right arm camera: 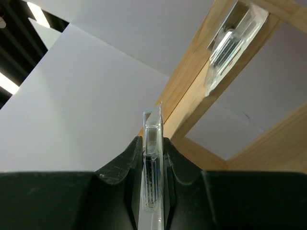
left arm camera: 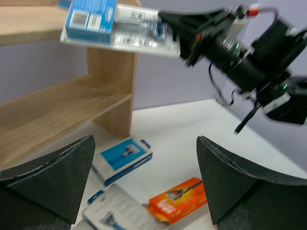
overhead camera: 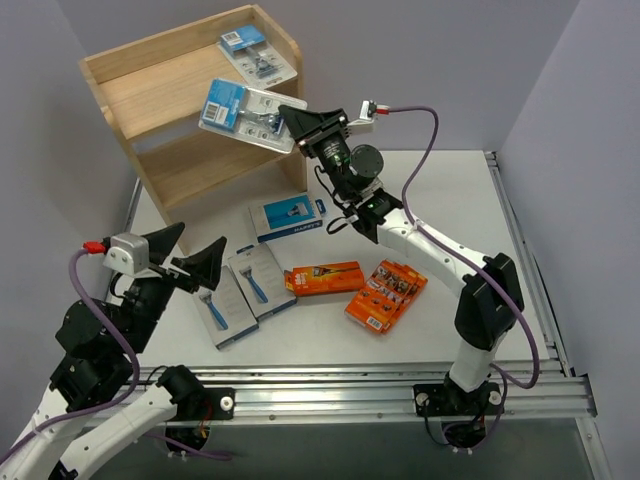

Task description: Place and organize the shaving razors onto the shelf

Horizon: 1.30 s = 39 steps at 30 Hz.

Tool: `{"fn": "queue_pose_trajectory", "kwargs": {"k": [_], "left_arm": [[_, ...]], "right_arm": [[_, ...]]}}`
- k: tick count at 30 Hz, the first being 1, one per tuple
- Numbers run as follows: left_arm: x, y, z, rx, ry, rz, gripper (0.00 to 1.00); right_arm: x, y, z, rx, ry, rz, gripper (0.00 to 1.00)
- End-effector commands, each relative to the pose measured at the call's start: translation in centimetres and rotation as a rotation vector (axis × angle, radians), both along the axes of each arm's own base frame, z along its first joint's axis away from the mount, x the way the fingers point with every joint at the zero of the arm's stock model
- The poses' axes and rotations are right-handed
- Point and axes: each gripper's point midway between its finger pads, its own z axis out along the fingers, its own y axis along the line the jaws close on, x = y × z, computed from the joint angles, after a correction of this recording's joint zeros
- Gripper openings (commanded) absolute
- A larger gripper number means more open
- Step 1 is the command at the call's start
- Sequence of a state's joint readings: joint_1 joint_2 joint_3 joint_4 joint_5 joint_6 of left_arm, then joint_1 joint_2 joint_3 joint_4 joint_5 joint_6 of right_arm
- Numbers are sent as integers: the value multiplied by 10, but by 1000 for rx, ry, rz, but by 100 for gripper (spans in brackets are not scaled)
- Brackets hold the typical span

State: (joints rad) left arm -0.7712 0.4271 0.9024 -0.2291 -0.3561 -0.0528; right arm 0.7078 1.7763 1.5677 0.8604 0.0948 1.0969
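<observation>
The wooden shelf [overhead camera: 150, 95] stands at the back left, with one clear blister razor pack [overhead camera: 257, 52] lying on its top tier. My right gripper [overhead camera: 295, 125] is shut on a second clear blister pack with a blue header [overhead camera: 238, 110], held in the air in front of the shelf's upper tier. In the right wrist view that pack [right arm camera: 153, 158] stands edge-on between the fingers. My left gripper [left arm camera: 146, 177] is open and holds nothing, above two grey-and-blue boxes [overhead camera: 240, 292]. A blue box [overhead camera: 290, 217] and two orange boxes [overhead camera: 323, 278] [overhead camera: 386, 295] lie on the table.
The lower tier of the shelf [left arm camera: 57, 108] is bare wood. A metal rail [overhead camera: 380, 395] runs along the table's near edge and another [overhead camera: 520, 230] along its right side. Grey walls close in the back and both sides.
</observation>
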Motion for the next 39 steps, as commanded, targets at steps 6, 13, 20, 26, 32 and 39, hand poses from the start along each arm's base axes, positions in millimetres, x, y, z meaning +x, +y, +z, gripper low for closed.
{"fn": "queue_pose_trajectory", "kwargs": {"k": [6, 13, 20, 26, 32, 39], "left_arm": [[-6, -36, 72, -327, -22, -194, 96], [-3, -51, 78, -466, 42, -257, 96], [9, -69, 87, -478, -14, -294, 95], [10, -75, 111, -520, -100, -339, 72], [17, -83, 118, -520, -132, -368, 50], [22, -85, 111, -466, -110, -352, 34]], "right_arm": [[-83, -27, 70, 165, -280, 153, 0], [-131, -37, 101, 224, -419, 241, 0], [-165, -43, 105, 255, -502, 337, 0], [-184, -49, 97, 299, -542, 403, 0], [-192, -47, 91, 292, -562, 443, 0], [-199, -49, 89, 304, -586, 463, 0]]}}
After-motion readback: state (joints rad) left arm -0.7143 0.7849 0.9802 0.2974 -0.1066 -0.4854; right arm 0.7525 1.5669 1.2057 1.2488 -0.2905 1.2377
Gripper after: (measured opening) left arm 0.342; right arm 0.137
